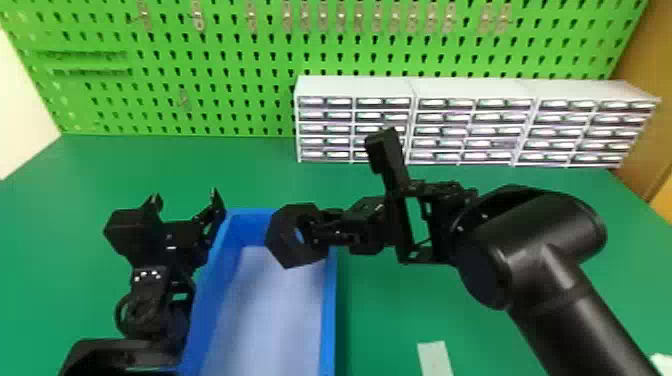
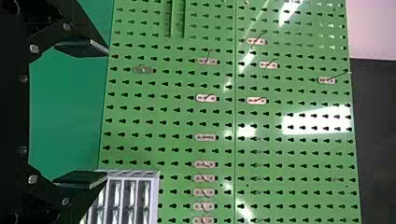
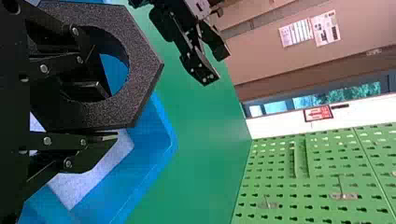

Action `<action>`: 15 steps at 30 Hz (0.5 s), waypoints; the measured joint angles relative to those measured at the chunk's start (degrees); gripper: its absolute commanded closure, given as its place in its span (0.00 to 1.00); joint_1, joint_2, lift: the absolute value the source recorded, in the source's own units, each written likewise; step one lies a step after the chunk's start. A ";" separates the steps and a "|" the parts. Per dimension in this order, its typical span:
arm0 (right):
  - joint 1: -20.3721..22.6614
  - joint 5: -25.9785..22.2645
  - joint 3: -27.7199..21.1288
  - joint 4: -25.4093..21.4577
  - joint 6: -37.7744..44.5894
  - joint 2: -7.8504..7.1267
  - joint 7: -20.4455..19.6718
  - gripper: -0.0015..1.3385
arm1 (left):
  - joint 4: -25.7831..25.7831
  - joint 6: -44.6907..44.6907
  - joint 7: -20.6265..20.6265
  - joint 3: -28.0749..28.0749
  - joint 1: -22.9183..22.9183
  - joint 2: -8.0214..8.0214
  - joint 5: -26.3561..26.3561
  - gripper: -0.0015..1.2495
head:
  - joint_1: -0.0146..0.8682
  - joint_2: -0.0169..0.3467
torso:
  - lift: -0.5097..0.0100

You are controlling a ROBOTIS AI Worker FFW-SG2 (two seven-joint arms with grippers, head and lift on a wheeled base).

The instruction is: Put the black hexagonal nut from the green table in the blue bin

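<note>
Likely stiff and light, nut (image 1: 284, 242), mid-frame, is pinched in my right gripper (image 3: 105, 114); best hold: one wall (image 3: 125, 108), through the hole (image 3: 115, 71).

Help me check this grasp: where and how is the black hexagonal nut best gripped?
Probably by the ring wall of the black hexagonal nut, from the robot's right, where the right end effector has it: the open hole admits one finger, the flat outer side takes the other.
</note>
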 measured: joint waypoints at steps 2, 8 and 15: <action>-0.35 -0.57 0.94 0.30 -0.12 -0.08 -0.28 0.75 | 0.00 0.00 0.00 0.04 0.00 0.00 -0.01 0.26 | 0.76 0.20 | 0.80; -1.57 -2.84 4.40 1.44 -0.71 -0.35 -1.55 0.75 | 0.00 -0.02 0.00 0.20 -0.09 0.00 -0.08 0.26 | 0.76 0.20 | 0.80; -2.59 -5.02 7.74 2.35 -1.00 -0.58 -2.43 0.74 | 0.00 -0.03 0.00 0.26 -0.10 0.00 -0.16 0.26 | 0.76 0.20 | 0.80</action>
